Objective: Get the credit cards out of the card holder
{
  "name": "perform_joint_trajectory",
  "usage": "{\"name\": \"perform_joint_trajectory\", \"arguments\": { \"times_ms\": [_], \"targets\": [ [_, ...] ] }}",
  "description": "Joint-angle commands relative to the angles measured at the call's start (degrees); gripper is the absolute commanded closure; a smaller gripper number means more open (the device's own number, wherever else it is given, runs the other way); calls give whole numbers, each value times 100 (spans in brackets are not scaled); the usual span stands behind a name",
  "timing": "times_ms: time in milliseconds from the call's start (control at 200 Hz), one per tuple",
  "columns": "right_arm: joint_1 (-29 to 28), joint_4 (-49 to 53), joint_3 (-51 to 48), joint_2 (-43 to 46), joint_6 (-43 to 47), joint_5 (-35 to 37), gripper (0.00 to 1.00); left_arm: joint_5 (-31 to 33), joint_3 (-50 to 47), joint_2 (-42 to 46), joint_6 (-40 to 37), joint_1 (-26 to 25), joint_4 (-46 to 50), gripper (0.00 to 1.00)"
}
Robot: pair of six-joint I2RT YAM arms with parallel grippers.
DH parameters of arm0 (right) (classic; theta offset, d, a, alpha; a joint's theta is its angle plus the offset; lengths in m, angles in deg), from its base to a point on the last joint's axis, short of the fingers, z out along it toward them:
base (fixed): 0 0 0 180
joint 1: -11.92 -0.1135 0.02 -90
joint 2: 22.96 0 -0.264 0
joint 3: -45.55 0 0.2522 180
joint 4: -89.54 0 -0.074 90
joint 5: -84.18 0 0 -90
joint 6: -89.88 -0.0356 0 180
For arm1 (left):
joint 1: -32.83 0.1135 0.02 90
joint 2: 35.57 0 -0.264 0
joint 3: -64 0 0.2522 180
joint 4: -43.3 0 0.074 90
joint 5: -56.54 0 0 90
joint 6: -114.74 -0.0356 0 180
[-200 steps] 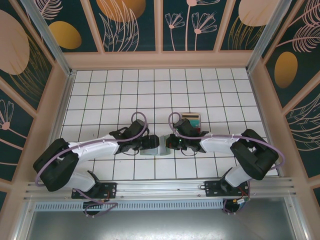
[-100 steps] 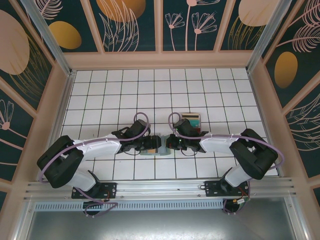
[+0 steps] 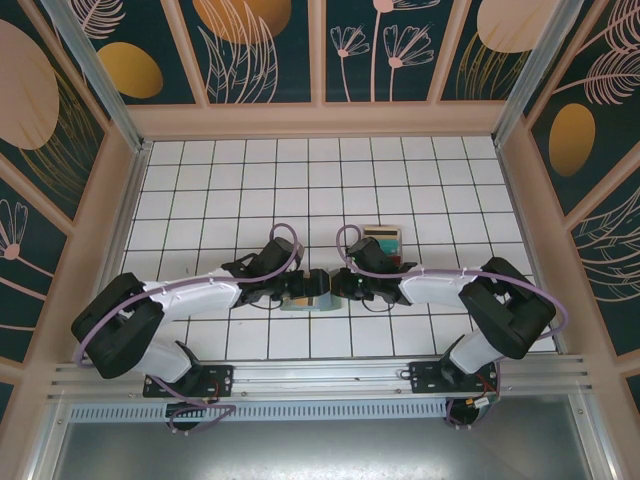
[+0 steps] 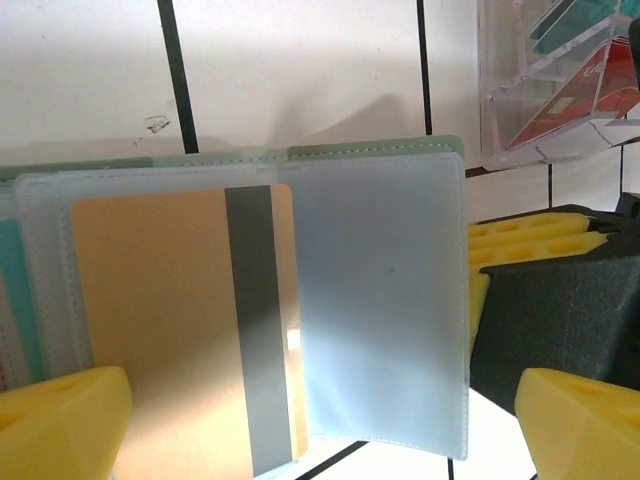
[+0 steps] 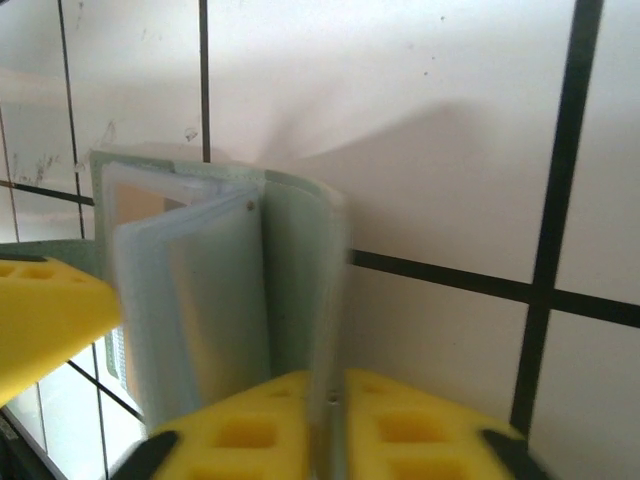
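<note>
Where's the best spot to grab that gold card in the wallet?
Grip the gold card by its short end nearest the left tool, where the grey stripe seems to poke past the sleeve. Come in flat from that side and pull straight out; its other edges sit inside the card holder.

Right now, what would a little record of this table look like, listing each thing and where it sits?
card holder: open, between the two grippers
yellow-gold card: inside a clear sleeve of the holder, grey stripe showing
teal card: in the neighbouring sleeve, mostly out of frame
clear tray: beside the holder, holding a red card and a second teal card
left gripper: open, over the holder
right gripper: fingers either side of the holder's leaves; grip unclear
</note>
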Motion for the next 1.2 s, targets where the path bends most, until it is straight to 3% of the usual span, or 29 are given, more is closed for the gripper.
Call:
{"name": "perform_joint_trajectory", "arguments": {
  "times_ms": [0,100,260,495,611,721,1196],
  "targets": [
    [148,406,154,339,134,293,74,151,196,228,-132,-14,327,2],
    [273,707,185,713,263,444,68,526,219,440,-108,-12,583,4],
    [322,1028,397,994,416,428,67,1015,190,700,-121,26,923,11],
    [86,317,427,826,-93,-4,70,1330,47,642,-252,214,1261,45],
    [-9,-90,471,424,-298,-386,85,1303,-94,562,-315,223,1098,62],
    [-97,-451,467,28,-496,-709,90,1117,-172,409,-341,219,847,76],
    [-146,-877,349,-661,-647,-1142,89,748,-319,7,-241,220,360,80]
  ]
}}
